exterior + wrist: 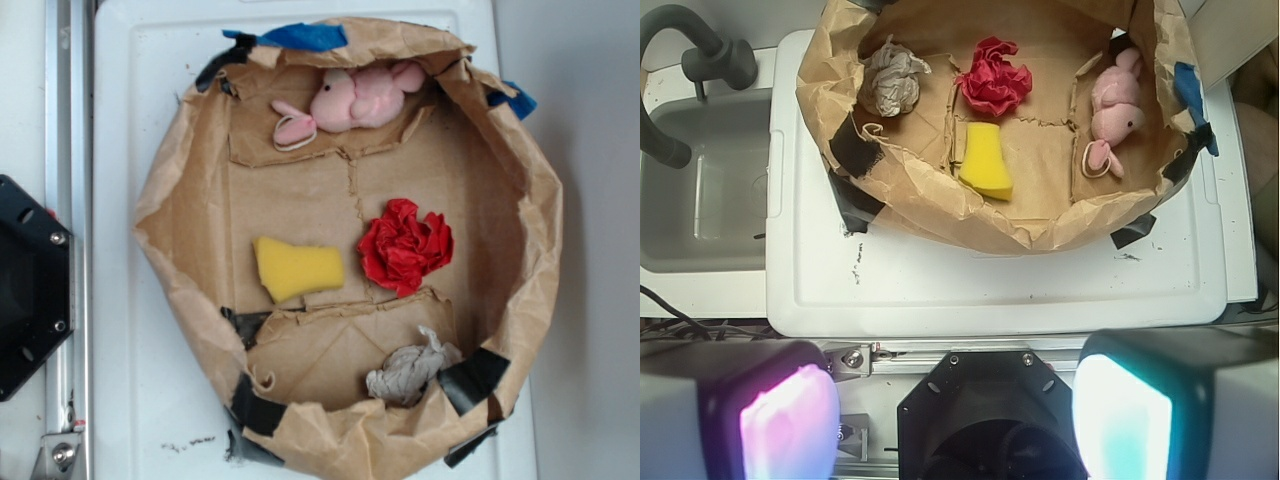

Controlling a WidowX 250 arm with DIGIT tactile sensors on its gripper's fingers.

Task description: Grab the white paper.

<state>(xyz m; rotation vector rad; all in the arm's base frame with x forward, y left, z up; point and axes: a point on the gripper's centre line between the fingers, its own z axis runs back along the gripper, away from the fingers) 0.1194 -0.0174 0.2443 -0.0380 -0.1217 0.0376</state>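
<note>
The white paper (410, 372) lay crumpled against the near right wall of a brown paper basin (195, 330) on the tabletop (990, 290), below a red paper ball (404, 246). The tool (955, 420) hung well back, its pads apart and empty, ready to approach.

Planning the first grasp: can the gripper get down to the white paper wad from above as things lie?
Probably yes. The white paper wad lies uncovered, apart from the red paper ball. But it sits close against the brown paper wall, which may crowd the open fingers.
</note>
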